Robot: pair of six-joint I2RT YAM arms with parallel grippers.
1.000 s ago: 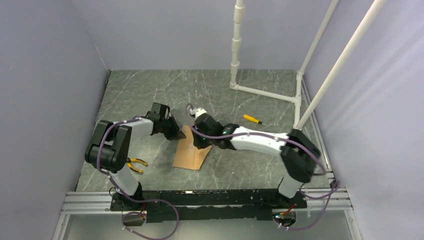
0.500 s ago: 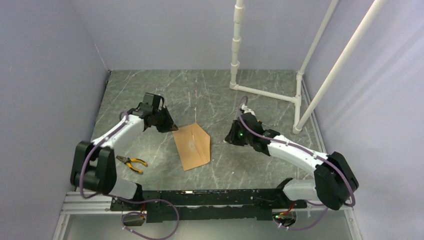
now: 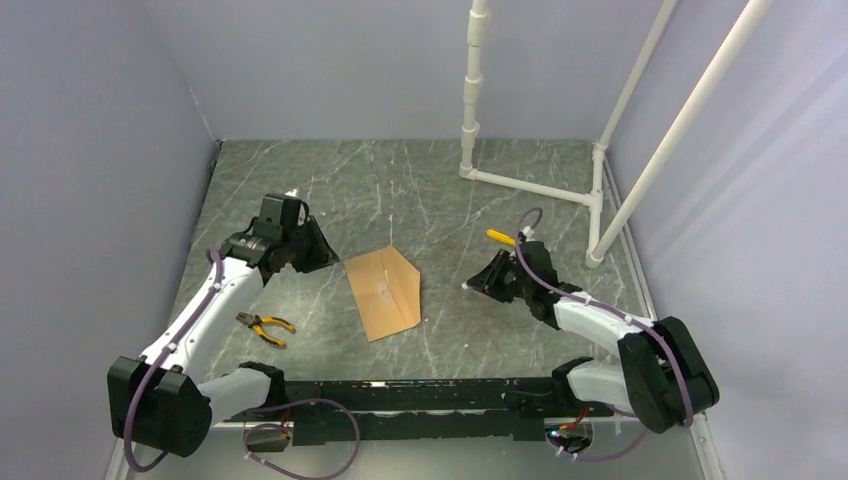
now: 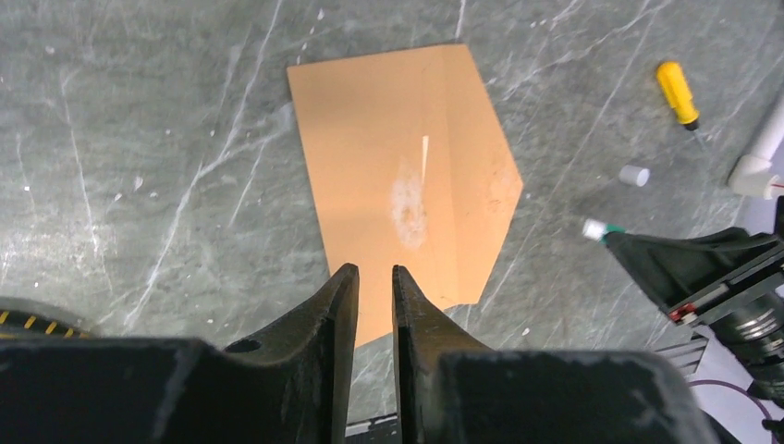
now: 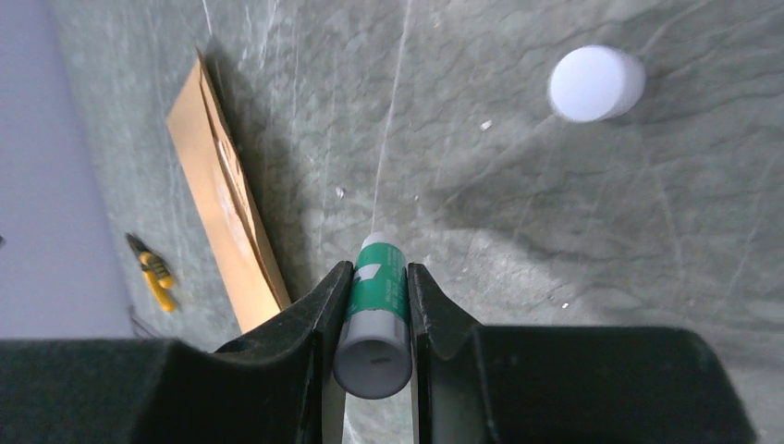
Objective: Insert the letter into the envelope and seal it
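The brown envelope (image 3: 383,292) lies flat mid-table, its pointed flap open to the right, with a pale smear on its face (image 4: 407,199). It shows edge-on in the right wrist view (image 5: 226,213). The letter does not show in any view. My left gripper (image 3: 322,258) hangs just left of the envelope; in the left wrist view it (image 4: 374,270) is empty, with its jaws a narrow gap apart. My right gripper (image 3: 482,282) is right of the envelope and apart from it. It (image 5: 379,268) is shut on a green-and-white glue stick (image 5: 374,310), whose tip points at the envelope.
A white cap (image 5: 596,83) lies on the table near my right gripper. A yellow screwdriver (image 3: 500,238) lies behind it. Yellow-handled pliers (image 3: 262,325) lie at the near left. A white pipe frame (image 3: 530,187) stands at the back right.
Both arms have drawn back from the envelope, the left one to the left, the right one to the right with the glue stick. The envelope now lies flat and uncovered.
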